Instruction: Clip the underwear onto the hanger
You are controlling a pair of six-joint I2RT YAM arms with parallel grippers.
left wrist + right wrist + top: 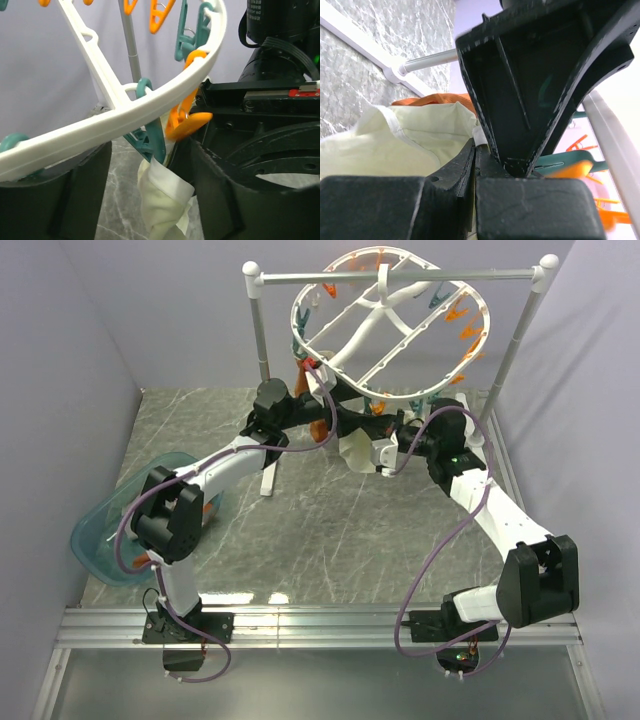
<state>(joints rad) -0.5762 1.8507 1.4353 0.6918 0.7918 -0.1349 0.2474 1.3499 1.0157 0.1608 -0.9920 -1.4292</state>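
Left of underwear: tub; rail overhead.

Cream-yellow underwear — white hanger, orange clip, teal clip — and a grey, white-veined table.

Grey marbled table bears rail stand and, seemingly, teal tub.

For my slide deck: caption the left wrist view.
Cream underwear hanging from a teal clip on the white hanger ring, framed by the open left pincer.
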